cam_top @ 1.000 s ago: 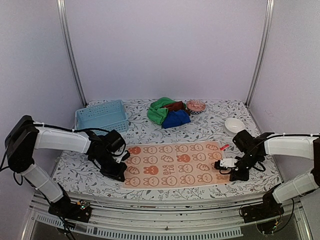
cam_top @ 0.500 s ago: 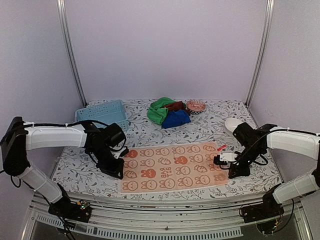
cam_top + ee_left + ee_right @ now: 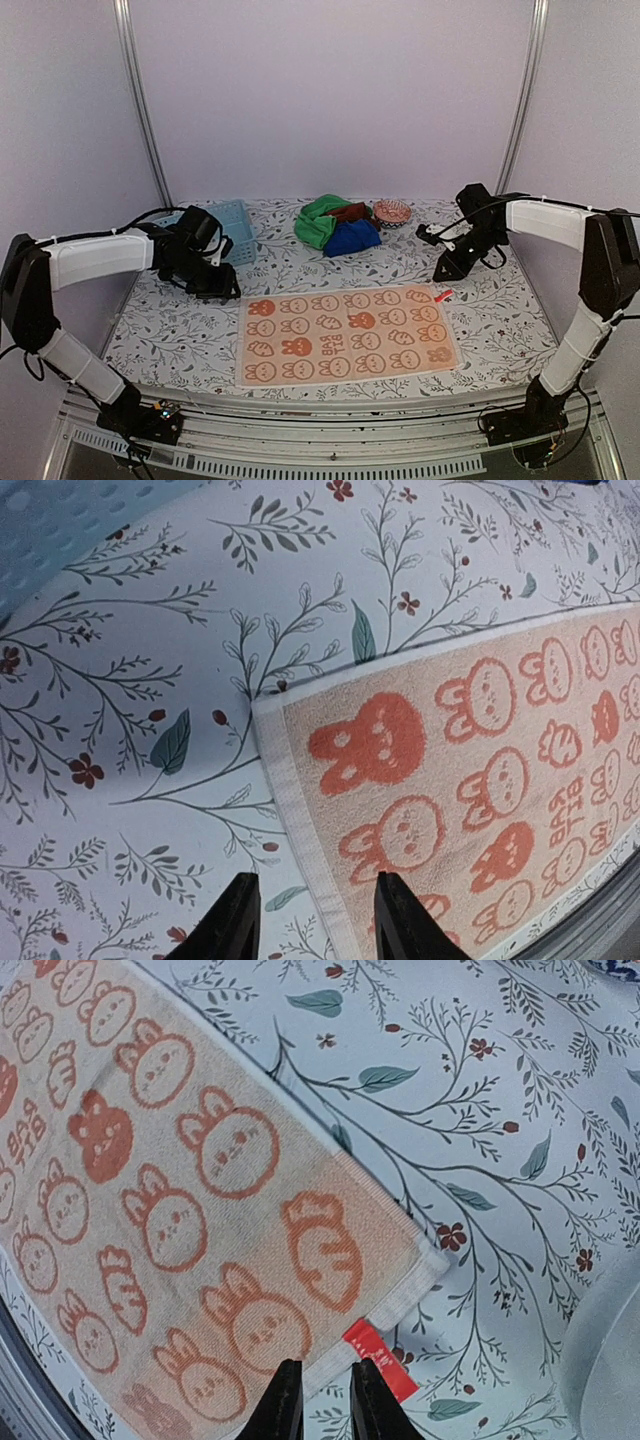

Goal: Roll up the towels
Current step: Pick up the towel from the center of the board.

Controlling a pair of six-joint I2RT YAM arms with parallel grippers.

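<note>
Withdrawn from the orange towel [image 3: 347, 335], long axis left-right: left tool [image 3: 310, 908] spread, right tool [image 3: 323, 1388] barely parted.

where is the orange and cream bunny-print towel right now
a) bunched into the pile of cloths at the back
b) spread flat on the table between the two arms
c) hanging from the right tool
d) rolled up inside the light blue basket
b: the orange and cream bunny-print towel lies spread flat and unrolled on the floral-print table cover, apart from the heap of green, blue and rust-brown cloths at the back.
</note>
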